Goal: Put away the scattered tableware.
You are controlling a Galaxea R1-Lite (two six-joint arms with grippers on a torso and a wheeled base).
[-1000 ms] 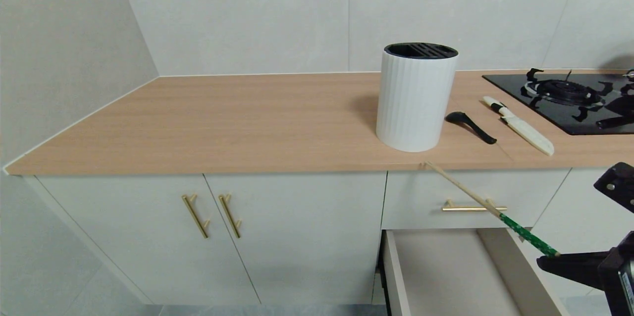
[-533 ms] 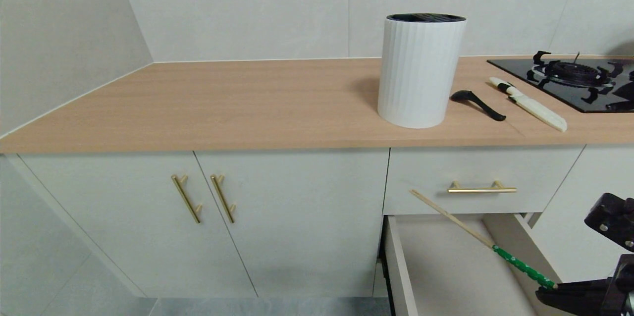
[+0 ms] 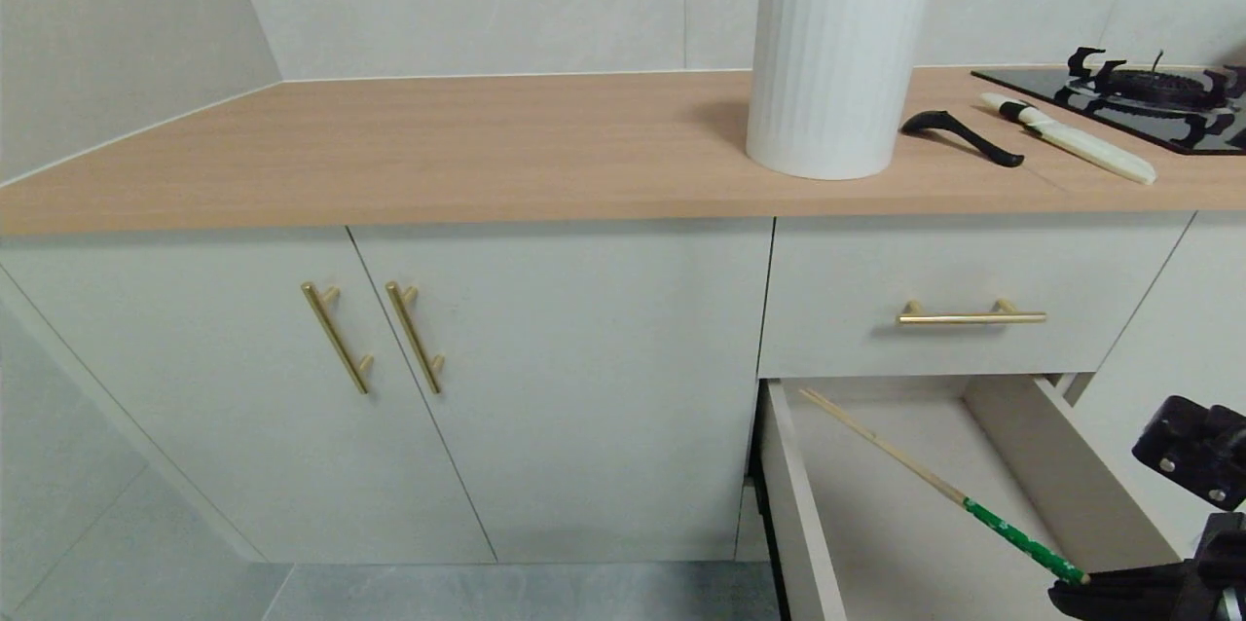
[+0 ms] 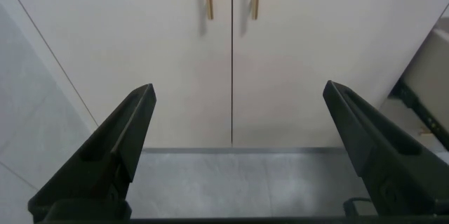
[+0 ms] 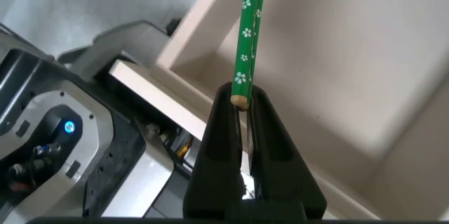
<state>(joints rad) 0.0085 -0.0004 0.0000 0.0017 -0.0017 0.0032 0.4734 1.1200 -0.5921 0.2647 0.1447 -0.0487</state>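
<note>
A pair of wooden chopsticks with a green patterned end slants over the open lower drawer, its bare tip toward the drawer's back left. My right gripper is shut on the green end. In the right wrist view the chopsticks run from the gripper out over the pale drawer floor. A black spoon and a cream-bladed knife lie on the wooden counter beside a white ribbed holder. My left gripper is open, low in front of the cabinet doors.
A black gas hob sits at the counter's right end. The upper drawer is closed, with a gold handle. Two cabinet doors with gold handles stand left of the drawers. Grey floor tiles lie below the doors.
The head camera has dropped, so the counter sits higher in the picture. My right gripper has lowered the chopsticks a little toward the open drawer.
</note>
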